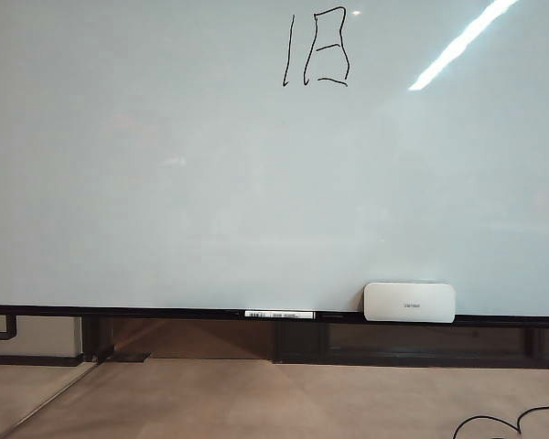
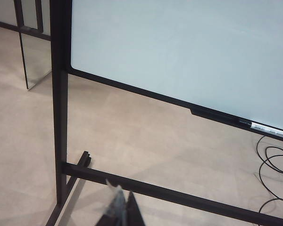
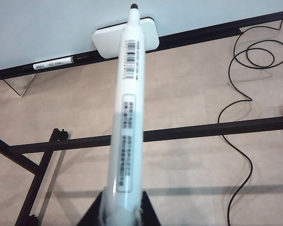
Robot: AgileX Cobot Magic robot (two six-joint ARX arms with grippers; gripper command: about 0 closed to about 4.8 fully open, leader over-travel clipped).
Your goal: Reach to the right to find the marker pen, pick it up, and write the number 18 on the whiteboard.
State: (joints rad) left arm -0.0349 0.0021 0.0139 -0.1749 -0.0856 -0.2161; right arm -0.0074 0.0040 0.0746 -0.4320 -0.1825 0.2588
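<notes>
Pen (image 3: 127, 117): white labelled barrel, dark tip, clamped in right gripper (image 3: 121, 214), off the board.
18 (image 1: 317, 48): black strokes, high on whiteboard (image 1: 165, 183).
Left gripper (image 2: 120, 212): near the floor stand; shut, empty.
Rail: spare marker (image 1: 279, 315), eraser (image 1: 409, 302).

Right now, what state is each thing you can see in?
whiteboard, upright, blank below the writing
number 18, written near the top edge
marker pen, uncapped, tip pointing toward the board
right pincer, low before the board, closed on the marker pen
left pincer, low above the stand's foot bar, looks shut, empty
spare marker, lying flat on the rail
eraser, resting on the rail against the board
</notes>
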